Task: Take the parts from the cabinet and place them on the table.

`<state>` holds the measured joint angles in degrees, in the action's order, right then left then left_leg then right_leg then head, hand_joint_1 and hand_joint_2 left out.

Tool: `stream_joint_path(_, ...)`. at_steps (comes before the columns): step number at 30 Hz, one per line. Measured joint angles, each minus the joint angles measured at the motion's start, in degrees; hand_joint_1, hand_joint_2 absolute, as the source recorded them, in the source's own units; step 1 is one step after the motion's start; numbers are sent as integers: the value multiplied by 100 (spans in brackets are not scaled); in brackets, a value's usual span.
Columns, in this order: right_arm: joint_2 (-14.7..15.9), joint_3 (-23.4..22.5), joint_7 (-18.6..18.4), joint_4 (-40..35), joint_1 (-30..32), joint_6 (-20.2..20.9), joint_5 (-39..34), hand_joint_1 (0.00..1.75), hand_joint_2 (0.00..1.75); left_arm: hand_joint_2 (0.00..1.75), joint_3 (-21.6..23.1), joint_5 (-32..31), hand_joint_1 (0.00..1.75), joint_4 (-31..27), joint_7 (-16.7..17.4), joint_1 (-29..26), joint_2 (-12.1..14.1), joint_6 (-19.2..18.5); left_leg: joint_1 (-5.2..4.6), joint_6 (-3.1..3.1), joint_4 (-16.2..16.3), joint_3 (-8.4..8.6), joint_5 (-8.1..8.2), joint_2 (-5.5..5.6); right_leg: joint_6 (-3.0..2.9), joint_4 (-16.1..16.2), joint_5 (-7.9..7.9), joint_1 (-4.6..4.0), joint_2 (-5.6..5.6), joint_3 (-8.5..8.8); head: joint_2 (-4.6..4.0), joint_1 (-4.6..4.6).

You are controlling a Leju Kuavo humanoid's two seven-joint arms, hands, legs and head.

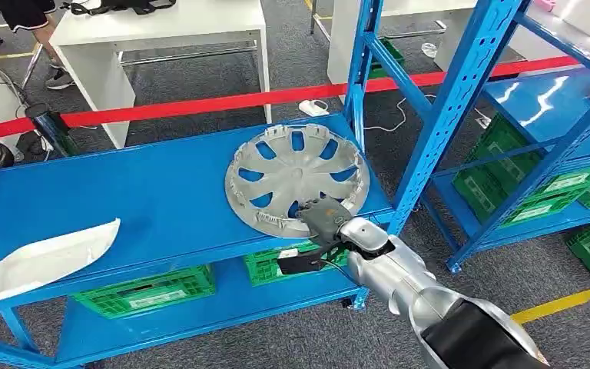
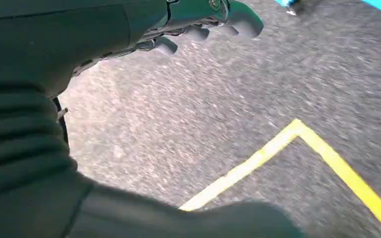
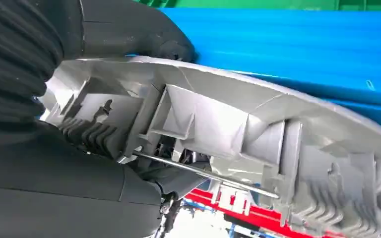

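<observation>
Hubcap [image 1: 296, 178] lay on the blue shelf [image 1: 146, 196], right of a white part [image 1: 42, 257]; the right hand [image 1: 324, 217] gripped its near rim. Left hand [image 2: 203, 22] hung over the floor, fingers curled, holding nothing.

- Floor [image 1: 299, 73] is dark grey carpet with yellow tape lines [image 2: 297, 148].
- Red barrier tape [image 1: 223, 101] runs across behind the blue racks [image 1: 445, 108].
- Green crates [image 1: 146, 292] sit on the low shelves.
- 2 white tables [image 1: 161, 31] stand further back, with a person's legs [image 1: 34, 31] beside them.
- Lighting's bright, with glare on the shelf at right.
</observation>
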<state>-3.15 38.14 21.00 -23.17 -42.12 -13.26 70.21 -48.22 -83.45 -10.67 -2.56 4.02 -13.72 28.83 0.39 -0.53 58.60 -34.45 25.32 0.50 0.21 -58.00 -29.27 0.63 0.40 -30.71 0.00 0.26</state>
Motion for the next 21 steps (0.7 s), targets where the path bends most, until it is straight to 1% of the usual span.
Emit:
stream_joint_path(2, -13, 11, 24, -15, 11, -191, -54, 175, 175, 175, -41, 100, 0, 0, 24, 80, 0, -9, 1, -2, -1, -2, -3, -1, -1, 0, 8, -1, 3, 0, 0, 0)
stream_joint_path(3, -13, 11, 61, -37, 28, -383, -123, 175, 175, 175, -52, 134, 0, 0, 59, 101, 0, 24, 1, -4, -2, -6, -5, -9, -3, 0, 14, -2, 12, -7, 0, 0)
stream_joint_path(5, -9, -33, 59, -135, 4, -875, -247, 175, 175, 175, -77, 121, 0, 0, 159, 113, 0, 222, 0, -6, -4, -15, -11, -20, -1, 0, 22, -1, 26, -21, 0, 0)
stream_joint_path(7, -2, -118, 44, -258, -11, -1210, -300, 175, 175, 175, -81, 112, 0, 2, 243, 90, 0, 358, 0, -5, -3, -14, -14, -19, -1, -1, 22, 0, 23, -24, 0, 0)
stream_joint_path(10, 15, -199, 42, -468, -5, -1397, -289, 175, 175, 175, -116, 177, 0, 7, 306, 52, -2, 356, 0, -5, -3, -24, -15, -13, -1, -1, 21, 0, 20, -24, 0, 0)
stream_joint_path(16, 37, -289, 22, -818, 38, -1524, -190, 175, 175, 175, -133, 175, 0, 9, 328, 22, -7, 356, 0, -6, -4, -38, -10, -12, -4, 0, 18, 0, 17, -39, 0, 0)
stream_joint_path(17, 42, -313, 2, -879, 59, -1605, -142, 175, 175, 175, -133, 173, 0, 9, 326, 22, -7, 356, 0, -6, -4, -42, -10, -13, -4, 0, 17, 0, 16, -43, 0, 0)
stream_joint_path(18, 44, -324, -70, -942, 86, -1750, -54, 175, 175, 175, -133, 171, 0, 9, 315, 21, -7, 356, 0, -6, -4, -47, -10, -13, -4, 0, 17, 0, 15, -47, 0, 0)
stream_joint_path(20, 48, -347, -314, -1105, 142, -2191, 252, 175, 175, 175, -133, 114, 0, 9, 278, 20, -7, 354, 0, -6, -5, -53, -10, -13, -4, 0, 17, 0, 16, -55, 0, 0)
stream_joint_path(21, 48, -350, -400, -1183, 171, -2348, 368, 175, 175, 175, -133, 83, 0, 9, 251, 20, -7, 334, 0, -6, -7, -55, -10, -13, -4, 0, 17, 0, 16, -57, 0, 0)
